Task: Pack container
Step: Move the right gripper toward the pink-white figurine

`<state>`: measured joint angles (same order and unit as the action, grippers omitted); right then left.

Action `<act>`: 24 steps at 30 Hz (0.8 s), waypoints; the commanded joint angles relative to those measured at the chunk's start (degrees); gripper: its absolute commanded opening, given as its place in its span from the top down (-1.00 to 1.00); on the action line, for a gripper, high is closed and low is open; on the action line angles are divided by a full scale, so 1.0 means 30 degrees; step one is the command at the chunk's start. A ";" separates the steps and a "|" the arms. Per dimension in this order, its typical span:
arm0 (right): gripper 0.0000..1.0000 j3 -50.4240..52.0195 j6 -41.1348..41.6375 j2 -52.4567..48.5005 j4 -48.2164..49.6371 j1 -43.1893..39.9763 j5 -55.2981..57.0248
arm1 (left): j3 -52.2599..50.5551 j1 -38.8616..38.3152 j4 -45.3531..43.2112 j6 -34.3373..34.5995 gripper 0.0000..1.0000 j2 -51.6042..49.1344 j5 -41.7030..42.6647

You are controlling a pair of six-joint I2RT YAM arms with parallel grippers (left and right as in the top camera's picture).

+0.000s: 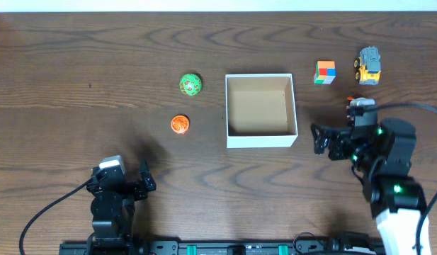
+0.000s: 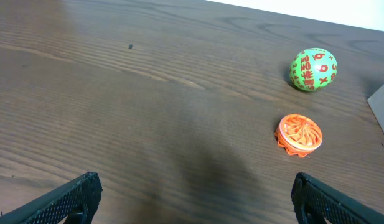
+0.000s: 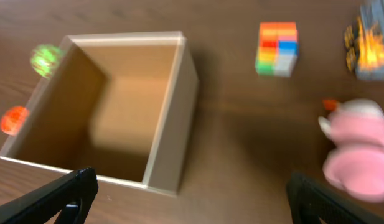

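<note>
The container [image 1: 261,139], a square box with white walls and a brown inside, stands empty at mid-table. In the right wrist view the container [image 3: 170,124] lies ahead to the left. A green ball [image 1: 190,84] and an orange disc [image 1: 179,124] lie to its left. A colourful cube [image 1: 324,72] and a yellow-grey toy truck [image 1: 368,66] sit to its right. A pink toy [image 3: 356,152] rests near my right fingers. My right gripper [image 1: 319,139] is open beside the box's right wall. My left gripper [image 1: 147,181] is open near the front edge, holding nothing.
In the left wrist view the green ball [image 2: 312,70] and the orange disc [image 2: 299,132] lie ahead to the right, well beyond my left gripper [image 2: 196,183]. My right gripper [image 3: 192,180] hovers over bare wood between box and pink toy.
</note>
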<state>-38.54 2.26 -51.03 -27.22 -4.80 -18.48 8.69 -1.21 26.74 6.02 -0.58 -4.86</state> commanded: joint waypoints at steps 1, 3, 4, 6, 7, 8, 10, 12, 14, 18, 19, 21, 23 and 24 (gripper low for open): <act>-0.98 -0.2958 -0.0204 -0.1778 -0.1115 0.0109 0.2477 | -0.0357 0.0095 -0.0022 0.0095 -0.96 0.0102 -0.0015; -0.99 -0.5078 -0.0197 -0.3206 -0.2222 0.0102 0.3410 | -0.0357 0.0095 -0.0022 0.0095 -0.96 0.0102 -0.0022; -0.98 -0.6098 -0.0189 -0.3861 -0.2798 0.0102 0.3767 | -0.0357 0.0095 -0.0022 0.0095 -0.96 0.0102 -0.0022; -0.98 -0.8058 -0.0211 -0.5144 -0.3905 0.0109 0.4167 | -0.0357 0.0095 -0.0015 0.0095 -0.96 0.0102 -0.0022; -0.99 -0.8961 -0.0211 -0.5807 -0.4313 0.0109 0.4160 | -0.0357 0.0095 -0.0022 0.0095 -0.96 0.0102 -0.0022; -0.98 -0.9537 -0.0204 -0.6295 -0.4473 0.0109 0.4051 | -0.0357 0.0095 -0.0015 0.0095 -0.96 0.0102 -0.0015; -0.99 -1.0127 -0.0197 -0.7038 -0.4437 0.0109 0.3213 | -0.0357 0.0095 -0.0022 0.0095 -0.96 0.0102 -0.0015; -0.98 -1.0120 -0.0211 -0.7424 -0.4430 0.0109 0.1894 | -0.0357 0.0095 -0.0015 0.0095 -0.96 0.0102 -0.0015; -0.98 -1.0105 -0.0270 -0.7621 -0.4452 0.0095 0.1909 | -0.0357 0.0095 -0.0022 0.0095 -0.96 0.0102 -0.0015; -0.98 -1.0098 0.1180 -0.7956 -0.4452 -0.0117 0.5646 | -0.0357 0.0095 -0.0022 0.0095 -0.96 0.0102 -0.0015; -0.98 -1.0098 0.1362 -0.8087 -0.4408 -0.0219 0.6666 | -0.0357 0.0095 -0.0022 0.0095 -0.96 0.0102 -0.0015; -0.99 -1.0098 0.1217 -0.8437 -0.4116 -0.0466 0.7402 | -0.0357 0.0095 -0.0022 0.0095 -0.96 0.0102 -0.0022; -0.98 -1.0098 0.0736 -0.9063 -0.3905 -0.0889 0.7373 | -0.0357 0.0095 -0.0022 0.0095 -0.96 0.0102 -0.0015; -0.98 -1.0098 0.0576 -0.9318 -0.3861 -0.1042 0.7373 | -0.0357 0.0095 -0.0022 0.0095 -0.96 0.0102 -0.0015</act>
<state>-68.20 4.12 -76.64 -39.09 -6.28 -0.60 8.69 -1.21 26.74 6.02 -0.58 -4.84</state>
